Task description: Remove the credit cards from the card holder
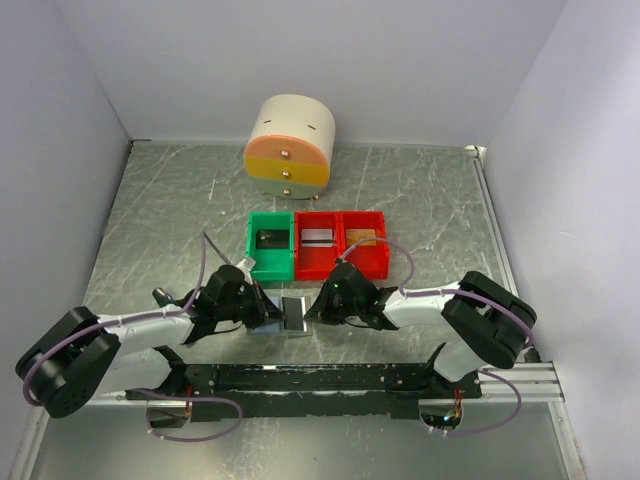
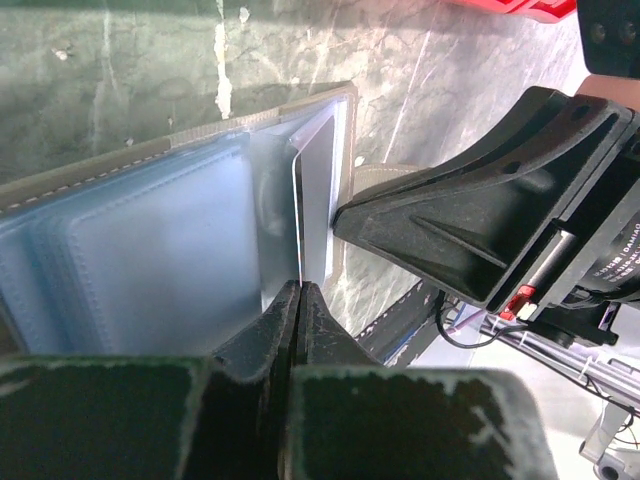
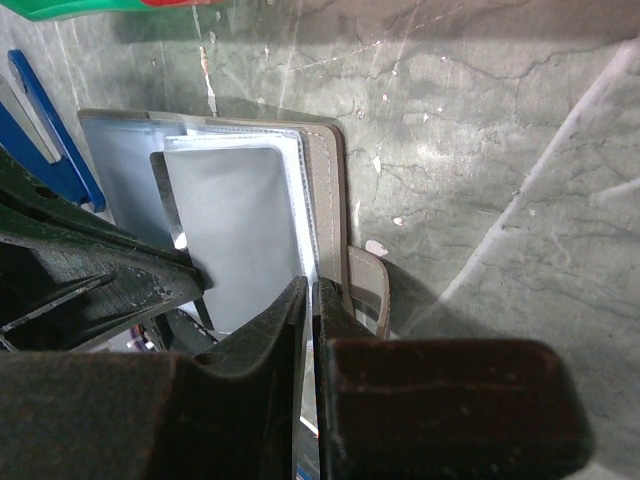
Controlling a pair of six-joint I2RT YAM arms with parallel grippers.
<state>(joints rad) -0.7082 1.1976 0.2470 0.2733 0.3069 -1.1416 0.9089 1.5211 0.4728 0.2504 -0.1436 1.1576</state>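
The grey-brown card holder (image 1: 292,312) lies open on the table between both arms, its pale blue pockets (image 2: 150,240) facing up. A silvery credit card (image 3: 240,220) sticks out of a pocket. In the left wrist view the card (image 2: 322,180) stands nearly edge-on and its thin edge runs into my left gripper (image 2: 298,288), which is shut on it. My right gripper (image 3: 310,285) is shut on the holder's right edge, beside the cover (image 3: 328,200) and its strap. In the top view the two grippers meet over the holder, left (image 1: 270,315) and right (image 1: 312,310).
Behind the holder stand a green bin (image 1: 271,245) and two red bins (image 1: 318,243) (image 1: 364,240), each with a card-like thing inside. A round drawer unit (image 1: 290,145) stands at the back. My left arm is left of the holder. Walls close in on three sides.
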